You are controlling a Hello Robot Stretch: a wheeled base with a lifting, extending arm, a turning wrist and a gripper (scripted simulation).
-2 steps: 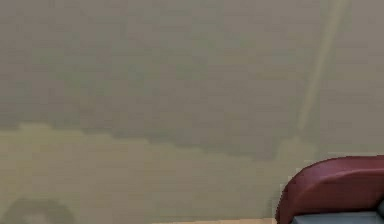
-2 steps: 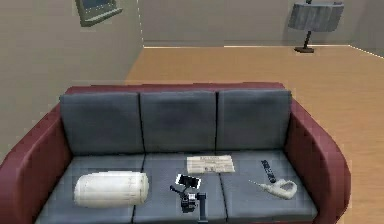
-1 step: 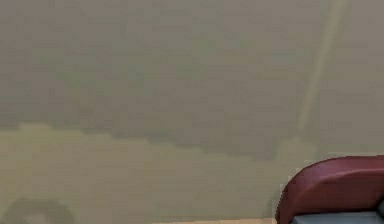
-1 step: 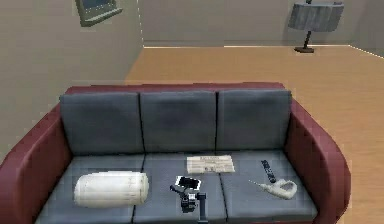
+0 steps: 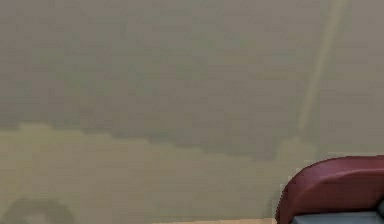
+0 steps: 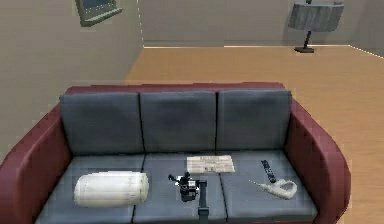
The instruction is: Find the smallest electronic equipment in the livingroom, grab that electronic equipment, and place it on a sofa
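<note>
A three-seat sofa (image 6: pixel 180 120) with grey cushions and a dark red frame faces me in the arm side view. Its dark red armrest (image 5: pixel 335 190) also shows at the forward view's lower right. The arm's dark bar (image 6: pixel 206 205) rises over the middle seat and ends at the gripper (image 6: pixel 183 185), which is above the seat cushion just left of a flat sheet of printed paper (image 6: pixel 210 164). I cannot tell whether it holds anything. On the right seat lie a slim dark remote-like thing (image 6: pixel 267 170) and a small white object (image 6: pixel 282 187).
A white cylindrical pillow (image 6: pixel 111 188) lies on the left seat. Behind the sofa is open wooden floor (image 6: pixel 230 65). A framed screen or picture (image 6: pixel 98 10) hangs on the wall at upper left, and a grey-shaded lamp (image 6: pixel 315 18) stands at upper right. A plain wall (image 5: pixel 150 80) is close ahead.
</note>
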